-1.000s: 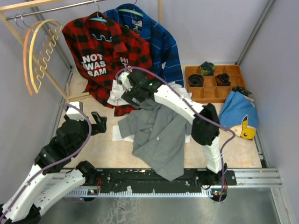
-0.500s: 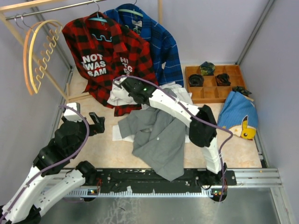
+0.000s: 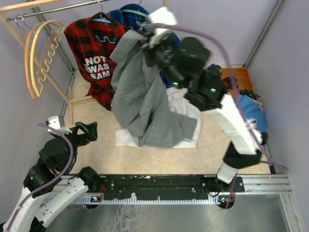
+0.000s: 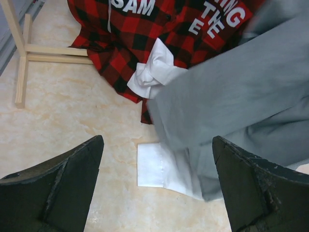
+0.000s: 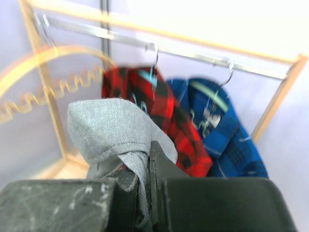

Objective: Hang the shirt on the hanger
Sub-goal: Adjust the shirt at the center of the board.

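Four shirts are in view. The grey shirt hangs in the air, and a red-black plaid shirt and a blue plaid shirt hang on the rail. A white shirt lies crumpled on the table. There are four hangers too. The pale yellow-tan hanger hangs bare at the left end of the rail, with a darker orange hanger just beside it. Two teal hangers carry the plaid shirts.

Of the two arms, the right one is stretched high and far forward, its wrist up near the rail. The right claw is pressed together on a bunched fold of the grey shirt. The cloth drops from the pinch in a long drape, and its lower end rests on the white shirt and the table. The grey shirt is well apart from the pale hanger – the red plaid one hangs between them.

The left arm sits low and folded near the table's left edge. The left claw is spread wide and grips nothing – it points toward the grey drape and a white cuff on the table.
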Robot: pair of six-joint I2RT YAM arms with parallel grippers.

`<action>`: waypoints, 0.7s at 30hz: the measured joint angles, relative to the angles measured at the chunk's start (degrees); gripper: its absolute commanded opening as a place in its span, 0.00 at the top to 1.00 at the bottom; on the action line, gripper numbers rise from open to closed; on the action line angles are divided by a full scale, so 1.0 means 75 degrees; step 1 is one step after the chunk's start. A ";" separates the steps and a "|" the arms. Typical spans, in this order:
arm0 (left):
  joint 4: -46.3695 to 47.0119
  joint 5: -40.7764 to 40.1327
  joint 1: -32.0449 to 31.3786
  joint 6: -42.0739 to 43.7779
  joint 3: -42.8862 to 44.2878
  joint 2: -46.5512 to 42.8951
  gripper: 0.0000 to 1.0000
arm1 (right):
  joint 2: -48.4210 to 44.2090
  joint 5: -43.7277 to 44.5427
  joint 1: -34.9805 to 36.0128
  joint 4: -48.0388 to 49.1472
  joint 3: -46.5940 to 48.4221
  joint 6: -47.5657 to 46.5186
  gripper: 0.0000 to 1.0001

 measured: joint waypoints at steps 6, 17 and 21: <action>-0.0023 -0.0224 0.0000 -0.0149 0.0000 -0.0268 0.01 | -0.2069 -0.0542 -0.0032 0.1728 -0.1110 0.0702 1.00; -0.0090 -0.0236 0.0000 -0.0149 -0.0023 -0.0224 0.01 | -0.5298 0.1661 -0.0175 0.2203 -0.7901 0.1836 0.25; -0.0076 -0.0125 0.0000 -0.0093 -0.0076 -0.0064 0.01 | -0.5319 0.2940 -0.0522 0.0399 -0.8868 0.2943 0.21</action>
